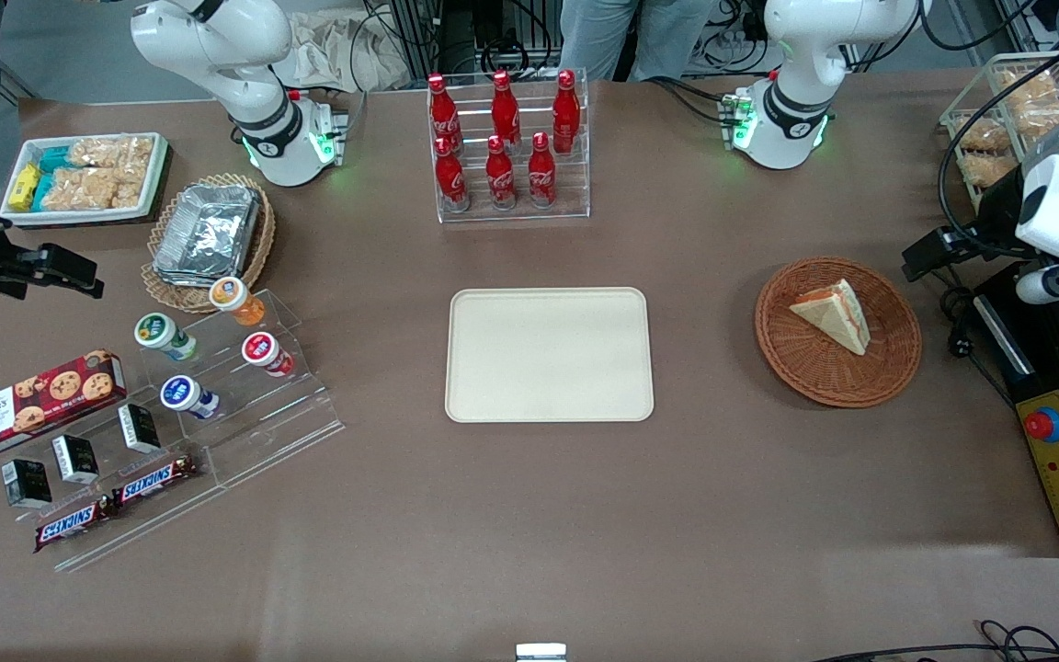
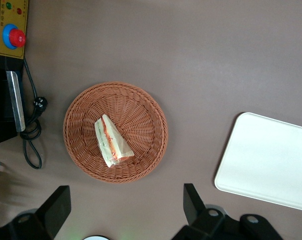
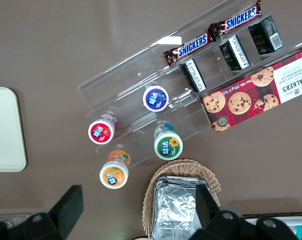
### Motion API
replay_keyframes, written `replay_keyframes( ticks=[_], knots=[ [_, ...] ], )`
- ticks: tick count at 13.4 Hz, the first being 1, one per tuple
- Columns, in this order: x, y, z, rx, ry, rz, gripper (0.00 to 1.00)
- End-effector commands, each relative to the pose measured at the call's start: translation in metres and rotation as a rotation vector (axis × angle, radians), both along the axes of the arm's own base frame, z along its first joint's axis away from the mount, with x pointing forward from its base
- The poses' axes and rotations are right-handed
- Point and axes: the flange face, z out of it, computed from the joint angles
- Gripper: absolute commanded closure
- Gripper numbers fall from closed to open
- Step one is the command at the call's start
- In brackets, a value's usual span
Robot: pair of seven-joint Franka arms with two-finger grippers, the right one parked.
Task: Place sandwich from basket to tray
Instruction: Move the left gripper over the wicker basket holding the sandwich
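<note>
Wicker, reddish-brown: basket (image 2: 116, 132), round and shallow, lying below the spread jaws and a little ahead of them.

Contents: one sandwich (image 2: 111, 141), triangular white-bread wedge with orange-red and green filling at its edge, lying in the basket, roughly between the lines of the two fingers but well below them.

Gripper (image 2: 125, 210): raised well above the table, jaws wide, holding nothing, apart from sandwich and basket alike. In the front view it is probably the dark part (image 1: 939, 250) at the working arm's end of the table, though that is hard to make out.

Tray (image 1: 549, 355): cream-beige plastic, flat, bare, well apart from the jaws, toward the parked arm's end.

Step in hand: approach; pick not yet begun. Next move calls for descending over the wedge, straddling it, then closing gently on the soft bread.
</note>
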Motion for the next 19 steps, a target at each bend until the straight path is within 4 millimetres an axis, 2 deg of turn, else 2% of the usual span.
replay_keyframes(
  ticks=[1,5,8,13,19],
  knots=[
    [-0.003,0.001,-0.002,0.016,0.004,0.008,0.0],
    [-0.004,0.002,-0.004,0.016,0.007,0.014,0.0],
    [-0.005,0.014,-0.015,0.018,0.026,0.037,0.0],
    [-0.014,0.014,-0.029,0.026,0.041,0.105,0.0],
    [-0.037,0.018,-0.071,0.045,0.045,0.31,0.0]
  ],
)
